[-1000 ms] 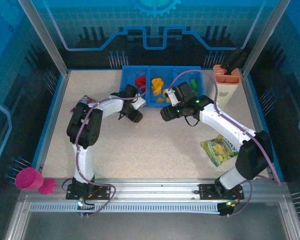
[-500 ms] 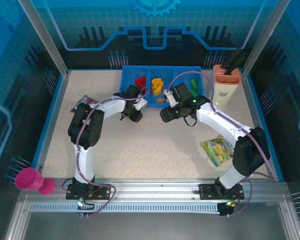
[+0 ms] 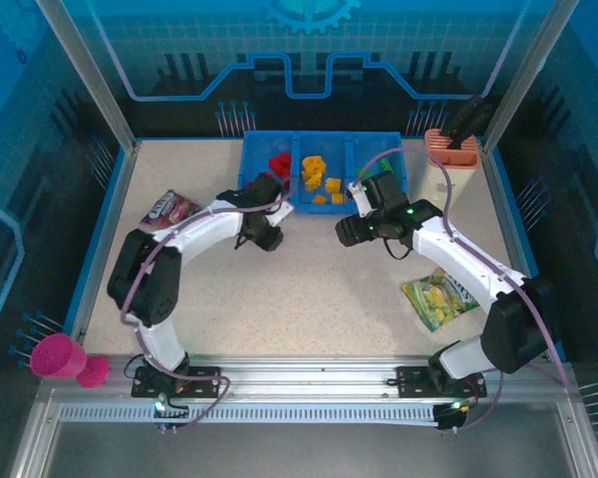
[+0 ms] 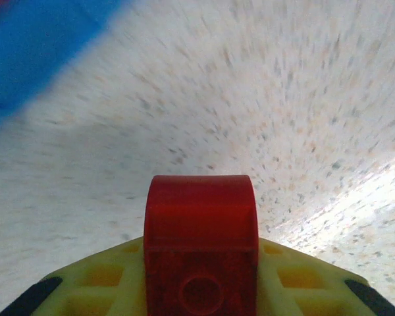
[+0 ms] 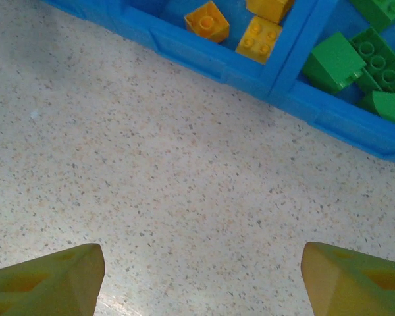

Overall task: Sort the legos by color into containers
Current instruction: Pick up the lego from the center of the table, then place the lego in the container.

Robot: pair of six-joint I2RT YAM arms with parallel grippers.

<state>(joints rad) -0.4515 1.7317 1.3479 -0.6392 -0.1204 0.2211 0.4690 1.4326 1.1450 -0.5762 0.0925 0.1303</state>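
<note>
Left jaws pinch a red brick [image 4: 201,243], right jaws spread; a loose pinch could drop it outside the bin [image 3: 324,136].

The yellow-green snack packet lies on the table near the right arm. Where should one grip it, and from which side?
The snack packet lies flat on the table, so only a thin rim can be pinched. Probably take its left edge from above: the right arm runs close past its far right corner.
</note>
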